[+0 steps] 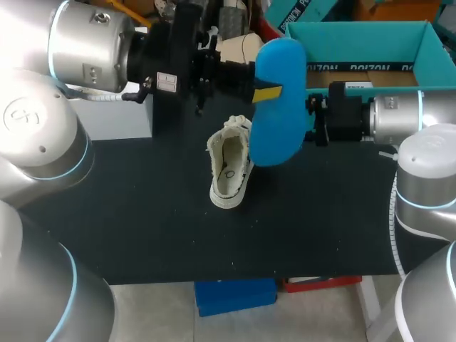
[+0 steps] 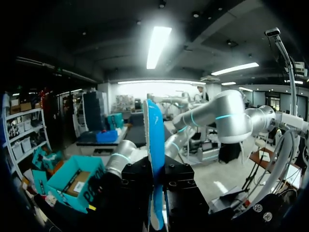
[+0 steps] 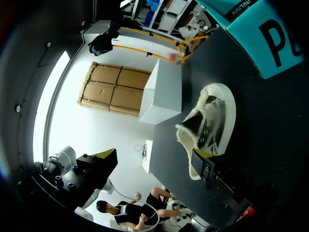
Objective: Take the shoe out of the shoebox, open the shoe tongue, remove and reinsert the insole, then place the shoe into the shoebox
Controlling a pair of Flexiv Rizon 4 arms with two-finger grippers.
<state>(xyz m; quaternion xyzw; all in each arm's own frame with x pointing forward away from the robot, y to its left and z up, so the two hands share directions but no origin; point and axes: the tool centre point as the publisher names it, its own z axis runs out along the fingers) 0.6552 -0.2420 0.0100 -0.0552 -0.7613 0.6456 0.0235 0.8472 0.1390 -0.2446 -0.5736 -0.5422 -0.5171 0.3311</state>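
1. Markings. The teal cardboard shoebox [image 1: 356,32] stands at the far right of the black table mat [image 1: 142,228], open side up. It carries dark block lettering on its near wall, and large dark letters show on its wall in the right wrist view [image 3: 270,43]. A small round stamp sits inside the heel of the white low-top shoe [image 1: 229,171]. A white label is fixed on the left gripper's body.

2. Task items. The shoe rests on the mat outside the shoebox, its opening facing up. The blue foam insole [image 1: 278,100] is out of the shoe and held in the air above it.

3. Grippers. The left gripper [image 1: 263,91] is pinching the insole, which stands edge-on between its fingers in the left wrist view [image 2: 155,164]. The right gripper [image 3: 154,162] has its fingers spread wide with nothing between them.

4. Surroundings. A white rectangular box [image 1: 117,117] stands at the mat's far left. In the head view the insole hides the right gripper's fingers.
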